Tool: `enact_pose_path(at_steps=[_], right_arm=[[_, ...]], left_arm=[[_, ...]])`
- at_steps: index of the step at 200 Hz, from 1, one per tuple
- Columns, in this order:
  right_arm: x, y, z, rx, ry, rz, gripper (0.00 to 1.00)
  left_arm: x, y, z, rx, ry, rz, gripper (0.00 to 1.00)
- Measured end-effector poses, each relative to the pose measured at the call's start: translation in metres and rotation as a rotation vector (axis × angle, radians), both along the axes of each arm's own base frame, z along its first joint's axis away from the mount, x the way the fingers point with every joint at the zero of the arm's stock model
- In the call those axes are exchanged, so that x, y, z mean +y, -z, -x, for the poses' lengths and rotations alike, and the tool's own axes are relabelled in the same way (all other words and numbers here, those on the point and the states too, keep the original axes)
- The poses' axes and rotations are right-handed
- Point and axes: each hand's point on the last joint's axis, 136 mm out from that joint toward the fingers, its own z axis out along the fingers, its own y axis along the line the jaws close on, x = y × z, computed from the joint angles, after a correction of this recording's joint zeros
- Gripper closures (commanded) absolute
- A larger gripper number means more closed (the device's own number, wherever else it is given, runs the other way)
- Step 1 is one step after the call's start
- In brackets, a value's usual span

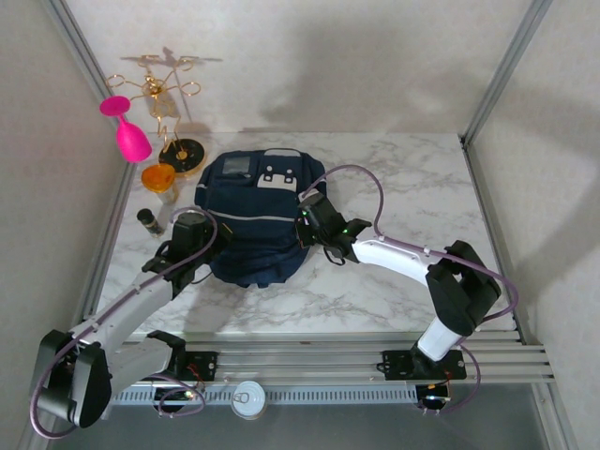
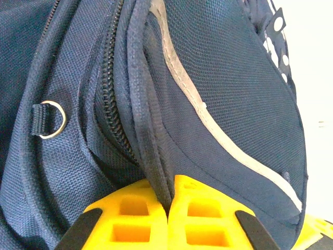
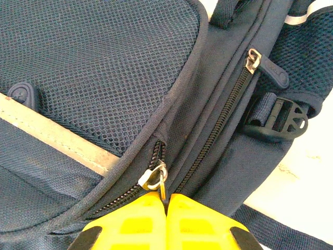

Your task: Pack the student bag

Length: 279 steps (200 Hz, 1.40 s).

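In the middle of the marble table (image 1: 403, 272) lies the student bag (image 1: 248, 225), front pocket up. The left gripper (image 2: 169, 190) pinches a piped seam (image 2: 148, 146) at the bag's side. The right gripper (image 3: 166, 200) is pressed together on a metal zipper pull (image 3: 154, 176).

Nothing legible; the grey patch (image 1: 283, 176) on the student bag (image 1: 246, 234) bears unreadable marks.
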Motion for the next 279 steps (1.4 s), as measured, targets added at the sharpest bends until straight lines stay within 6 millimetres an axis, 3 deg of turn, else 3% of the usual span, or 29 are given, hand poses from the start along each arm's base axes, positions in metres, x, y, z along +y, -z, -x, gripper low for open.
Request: enact_pose_path(at_steps=[12,28,49,83,103,133,172,190,208,226,238,258,279], right_arm=[[-0.002,0.0,-0.001,0.002,0.004,0.002,0.75],[-0.014,-0.001,-0.006,-0.004,0.026,0.022,0.57],[-0.053,-0.015,-0.01,-0.047,0.118,0.038,0.31],[-0.104,-0.065,-0.009,-0.147,0.252,-0.037,0.17],[-0.143,-0.081,-0.017,-0.186,0.373,-0.073,0.05],[-0.22,-0.078,-0.021,-0.223,0.606,-0.091,0.01],[-0.288,-0.072,-0.017,-0.346,0.815,-0.105,0.01],[-0.319,-0.049,-0.01,-0.427,0.901,-0.065,0.01],[-0.344,-0.005,0.003,-0.451,0.945,0.001,0.01],[-0.357,0.03,0.01,-0.433,0.938,0.061,0.01],[-0.355,0.04,0.004,-0.435,0.896,0.072,0.01],[-0.339,0.036,-0.013,-0.48,0.785,0.048,0.01],[-0.323,0.024,-0.028,-0.552,0.681,0.003,0.01]], left_arm=[[0.0,0.001,0.0,0.002,0.01,-0.01,0.76],[0.005,0.001,0.0,-0.002,0.005,-0.028,0.58],[0.027,-0.01,0.002,-0.035,-0.053,-0.087,0.4],[0.05,-0.039,0.013,-0.126,-0.114,-0.169,0.18],[0.071,-0.049,0.018,-0.152,-0.19,-0.257,0.01],[0.109,-0.053,0.026,-0.145,-0.344,-0.4,0.01],[0.131,-0.045,0.026,-0.181,-0.404,-0.544,0.0],[0.144,-0.025,0.033,-0.197,-0.436,-0.654,0.01],[0.15,0.003,0.042,-0.225,-0.413,-0.753,0.01],[0.15,0.026,0.051,-0.26,-0.363,-0.824,0.01],[0.146,0.024,0.047,-0.303,-0.333,-0.851,0.01],[0.139,-0.009,0.032,-0.462,-0.334,-0.839,0.01],[0.133,-0.013,0.022,-0.513,-0.295,-0.835,0.01]])
